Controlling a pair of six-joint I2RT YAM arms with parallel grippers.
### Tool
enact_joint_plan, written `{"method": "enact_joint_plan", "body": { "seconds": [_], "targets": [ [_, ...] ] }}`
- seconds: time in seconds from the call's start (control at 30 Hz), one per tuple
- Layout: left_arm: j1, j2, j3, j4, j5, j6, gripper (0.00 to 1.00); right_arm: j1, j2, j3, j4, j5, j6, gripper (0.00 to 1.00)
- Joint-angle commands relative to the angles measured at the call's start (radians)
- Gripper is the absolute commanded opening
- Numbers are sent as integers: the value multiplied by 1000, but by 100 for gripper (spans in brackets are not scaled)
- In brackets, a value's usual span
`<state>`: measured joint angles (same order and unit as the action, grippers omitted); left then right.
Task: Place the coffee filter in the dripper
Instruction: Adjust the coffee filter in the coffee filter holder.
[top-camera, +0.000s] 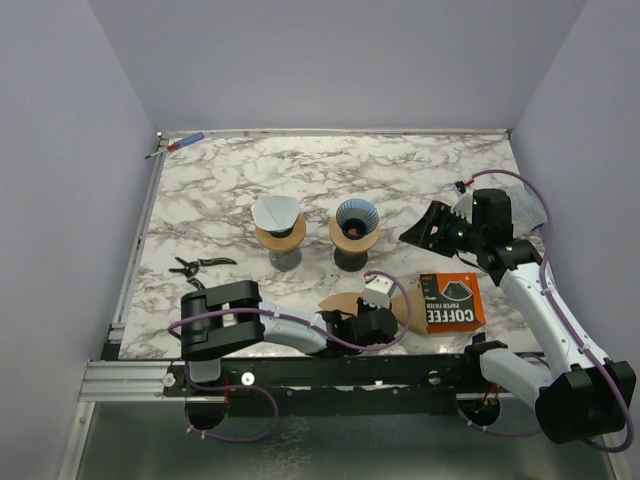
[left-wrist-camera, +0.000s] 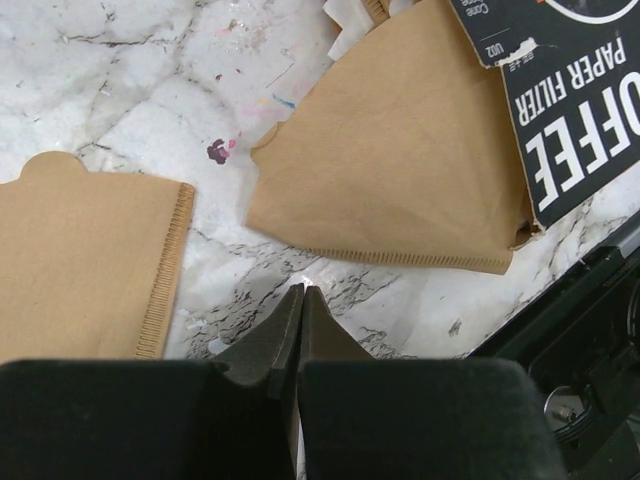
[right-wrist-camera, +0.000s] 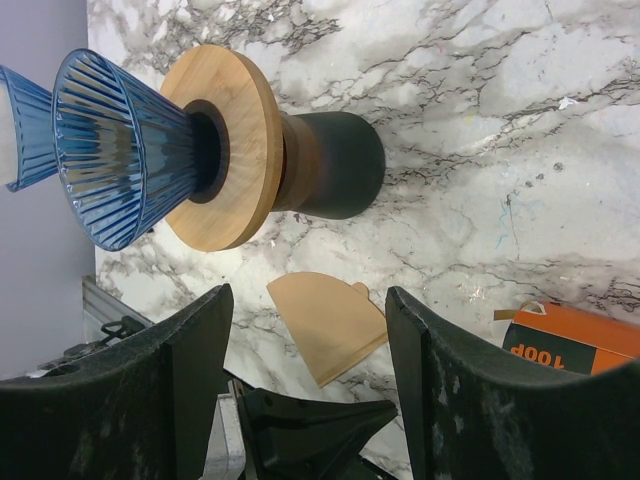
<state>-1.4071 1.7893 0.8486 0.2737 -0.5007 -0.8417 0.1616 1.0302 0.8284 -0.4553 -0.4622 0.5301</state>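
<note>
A blue ribbed dripper sits on a wooden collar over a dark base at the table's middle; it also shows in the right wrist view. Two flat brown paper filters lie on the marble near the front edge. My left gripper is shut and empty, low over the bare marble between them. In the top view it sits beside the filters. My right gripper is open and empty, right of the dripper, with one filter seen between its fingers.
An orange and black coffee filter box lies at the front right, touching one filter. A second dripper with a pale cone stands left of the blue one. Black pliers lie at the left; a screwdriver lies at the back left corner.
</note>
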Motion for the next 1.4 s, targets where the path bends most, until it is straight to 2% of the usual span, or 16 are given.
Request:
{"method": "enact_joint_plan", "body": {
  "seconds": [0.0, 0.53, 0.87, 1.27, 1.37],
  "targets": [
    [9, 23, 16, -28, 21, -19, 0, -7, -1, 11, -11, -14, -15, 66],
    [24, 172, 180, -94, -45, 32, 0, -8, -3, 20, -31, 2, -24, 67],
    [24, 137, 219, -30, -75, 95, 0, -8, -3, 17, -28, 0, -24, 67],
    [24, 41, 159, 163, -57, 178, 0, -8, -1, 15, -25, -1, -25, 67],
    [25, -5, 119, 173, -55, 193, 6, -8, 2, 10, -25, -5, -30, 67]
  ]
}}
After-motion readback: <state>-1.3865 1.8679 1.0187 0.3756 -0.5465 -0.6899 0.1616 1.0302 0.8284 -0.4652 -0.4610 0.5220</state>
